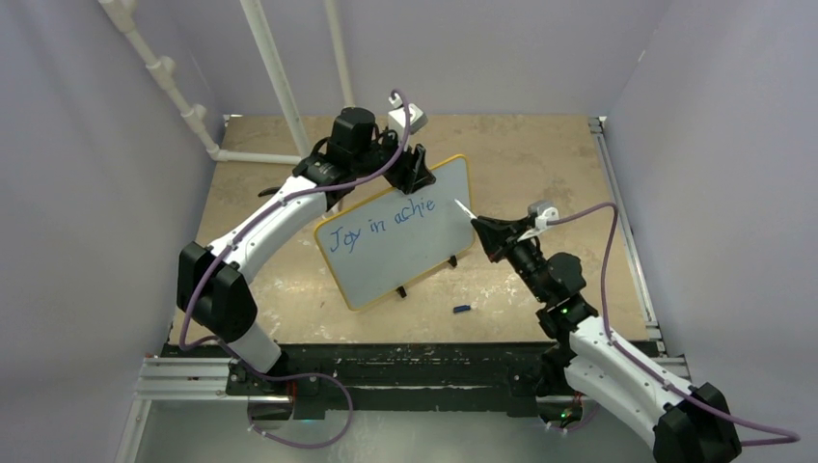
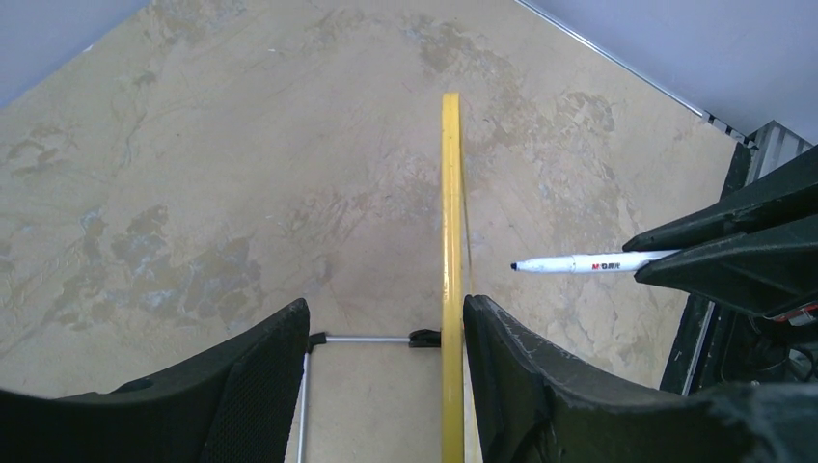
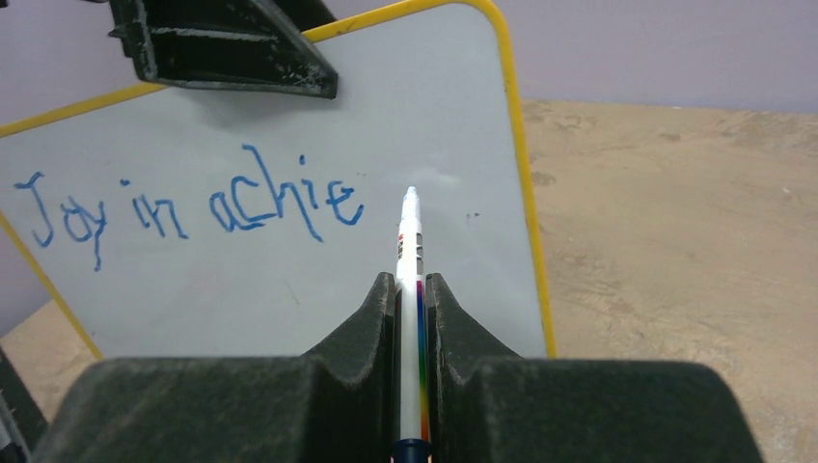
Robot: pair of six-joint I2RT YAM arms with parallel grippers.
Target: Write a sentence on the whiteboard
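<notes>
Whiteboard (image 1: 415, 256) with a thin yellow-orange rim and rounded corners, standing slanted near the middle of the tan bench (image 1: 540, 164), small black feet poking out along its lower edge. Across the upper part of its white face, the sentence (image 1: 391, 224) runs in thin, uneven blue handwriting and reads "Joy in achie"; the space right of the last letter and all the lower face are blank. On the left, the left arm rises from its base at the near edge, bends at a dark elbow and arcs up and rightward to the board's far top edge. There the left fingers (image 1: 417, 166) straddle the rim. In the left wrist view they stand fairly wide: one finger presses the writing side, and a thin metal strut behind the board shows well below the open gap to the other, so they clamp neither board nor strut. Right of the board, a white marker (image 1: 463, 209) points leftward at the face just past the final "e"; the left wrist view shows its dark tip a little short of the rim. The right fingers (image 1: 492, 236) are closed narrowly on the marker's barrel. Behind them the right arm stretches up and leftward from its base at the near right corner. A small dark blue piece (image 1: 462, 310) lies on the bench below the marker, apart from the board.
</notes>
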